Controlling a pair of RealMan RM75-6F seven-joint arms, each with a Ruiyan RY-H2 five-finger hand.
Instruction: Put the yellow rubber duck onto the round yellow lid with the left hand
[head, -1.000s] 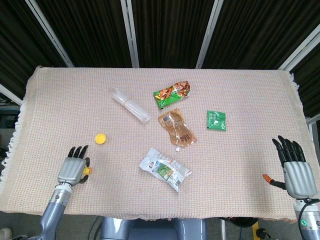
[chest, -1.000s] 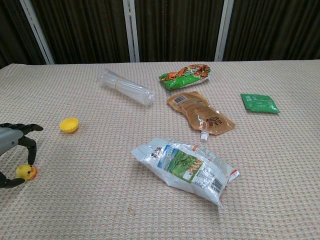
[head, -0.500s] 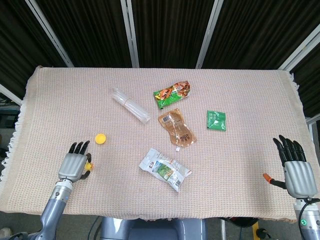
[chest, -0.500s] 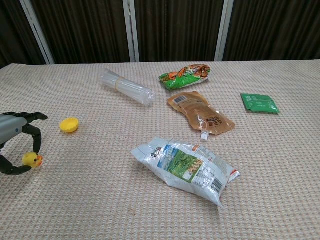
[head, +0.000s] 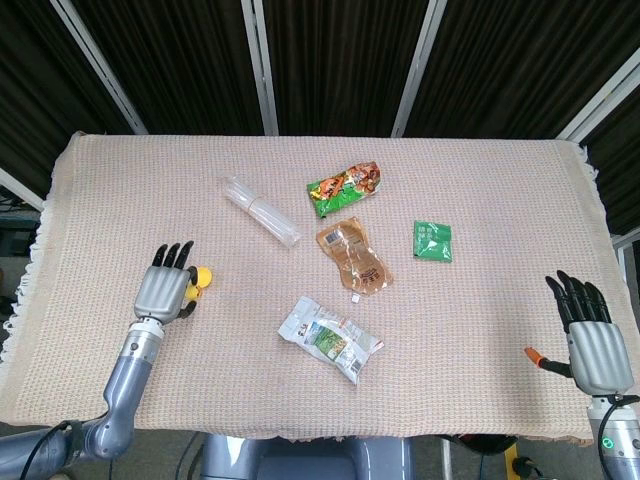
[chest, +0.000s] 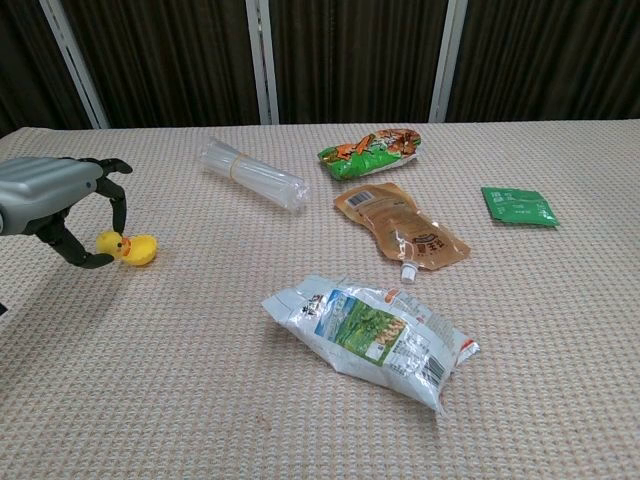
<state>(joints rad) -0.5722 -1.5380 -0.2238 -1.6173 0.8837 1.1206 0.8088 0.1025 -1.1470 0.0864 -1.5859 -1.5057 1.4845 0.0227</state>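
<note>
My left hand (chest: 60, 205), fingers pinching the yellow rubber duck (chest: 113, 243), has carried it up beside the round yellow lid (chest: 143, 249).

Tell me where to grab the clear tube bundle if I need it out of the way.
Grip the clear tube bundle across its middle, near the band, coming from above with the fingers straddling its narrow width. It lies flat and long on the cloth, so a mid-length hold should keep it from tipping.
</note>
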